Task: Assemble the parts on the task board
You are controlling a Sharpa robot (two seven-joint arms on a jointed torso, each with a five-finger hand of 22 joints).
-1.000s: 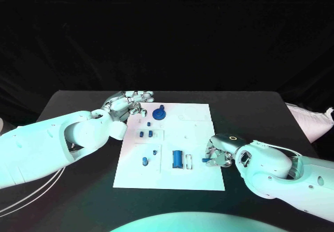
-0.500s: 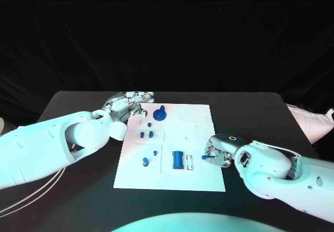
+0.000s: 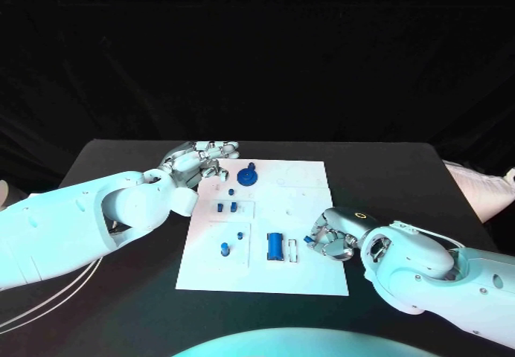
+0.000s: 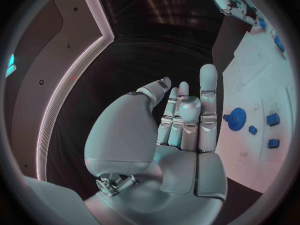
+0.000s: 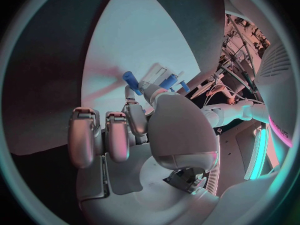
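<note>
Right hand [image 3: 330, 242] pinches a blue part [image 5: 132, 79] (over the task board [image 3: 311, 279] edge).

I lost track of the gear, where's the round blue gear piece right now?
In the head view the blue gear sits at the far end of the task board, just beside the left hand, whose fingers hold nothing.

Both arms wear smooth, rounded white shells. The left arm [image 3: 80, 227] has thin pale cables trailing beneath it. The right arm [image 3: 446, 271] bears a small ring-shaped mark near the wrist. The left hand [image 4: 181, 130] and right hand [image 5: 134, 135] are silver, with segmented metal fingers and glossy rounded palms.
</note>
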